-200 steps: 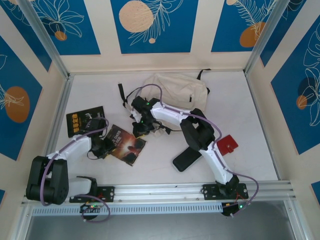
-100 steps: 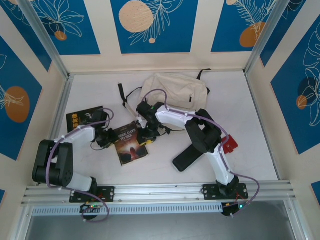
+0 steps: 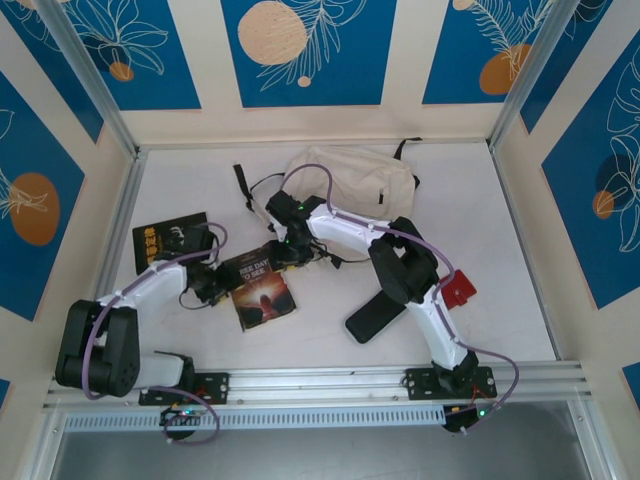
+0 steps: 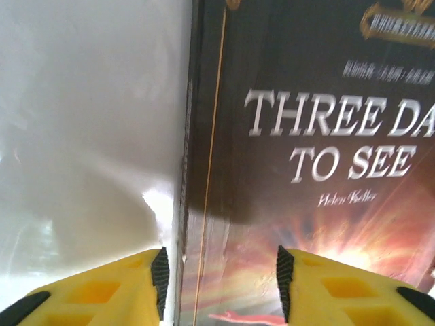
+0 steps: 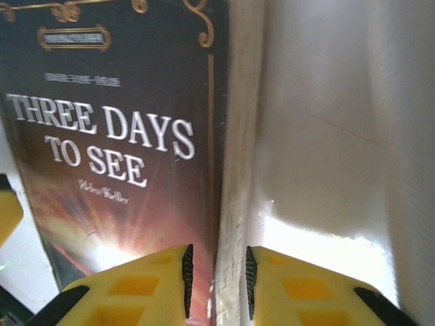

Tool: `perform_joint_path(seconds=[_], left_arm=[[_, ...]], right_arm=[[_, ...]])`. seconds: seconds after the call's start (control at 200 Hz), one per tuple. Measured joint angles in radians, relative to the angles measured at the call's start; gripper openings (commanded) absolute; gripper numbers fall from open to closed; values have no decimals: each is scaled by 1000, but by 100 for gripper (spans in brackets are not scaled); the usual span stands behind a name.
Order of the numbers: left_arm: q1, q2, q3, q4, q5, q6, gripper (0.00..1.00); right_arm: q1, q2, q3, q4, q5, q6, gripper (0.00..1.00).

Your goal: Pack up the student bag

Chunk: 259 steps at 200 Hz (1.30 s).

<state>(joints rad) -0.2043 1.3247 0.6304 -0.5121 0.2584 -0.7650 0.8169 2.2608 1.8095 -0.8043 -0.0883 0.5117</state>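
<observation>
"Cream fabric, soft and slumped: the student bag (image 3: 350, 178) lies at the far middle of the table (image 3: 320, 350), black straps trailing left. Nearer the arms, apart from it, is a dark paperback (image 3: 262, 292) (white capitals: THREE DAYS TO SEE)," says the describer.

"Who has the book?" asks the listener.

"The right gripper (image 5: 217, 282) is closing around its page edge. The left gripper (image 4: 221, 285) stands partly open, straddling the spine edge without squeezing."

"What would make this step go well?"

"I judge the book must be lifted and carried to the bag. One firm hold should bear the weight before the other lets go; a thin paperback held by one edge may sag. The bag's opening cannot be made out, so it may need holding open."

"And around them?"

"Glossy white tabletop with glare. A second black book (image 3: 170, 240) lies left, a black case (image 3: 372, 318) and a small red item (image 3: 458, 288) right. Cream walls (image 3: 205, 50) carry blue panels (image 3: 300, 50) with orange discs; an aluminium rail (image 3: 330, 380) runs along the near edge."
</observation>
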Motion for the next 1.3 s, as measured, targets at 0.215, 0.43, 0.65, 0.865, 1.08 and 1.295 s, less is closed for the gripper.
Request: perform_joint_path(seconds=[0.215,0.43,0.65,0.865,1.08,1.295], left_arm=[[-22,0,-24,8,4,-29,51],[-27,8,-29,29,26,-37,44],[-26,11,-33,45,62,-37,42],[-27,-92,-41,80,176,-56,40],[-28,-172,-33,217,270,-92,38],[-28,-108,-32,240,280,-115,24]], right_arm=[[-6,11,0,0,-9,21,11],[-24,9,-21,16,-50,32,7],[-46,0,-58,56,-101,46,5],[-82,-13,-92,80,-122,57,5],[-92,-13,-107,100,-150,74,5],[-93,-13,-110,106,-157,81,6]])
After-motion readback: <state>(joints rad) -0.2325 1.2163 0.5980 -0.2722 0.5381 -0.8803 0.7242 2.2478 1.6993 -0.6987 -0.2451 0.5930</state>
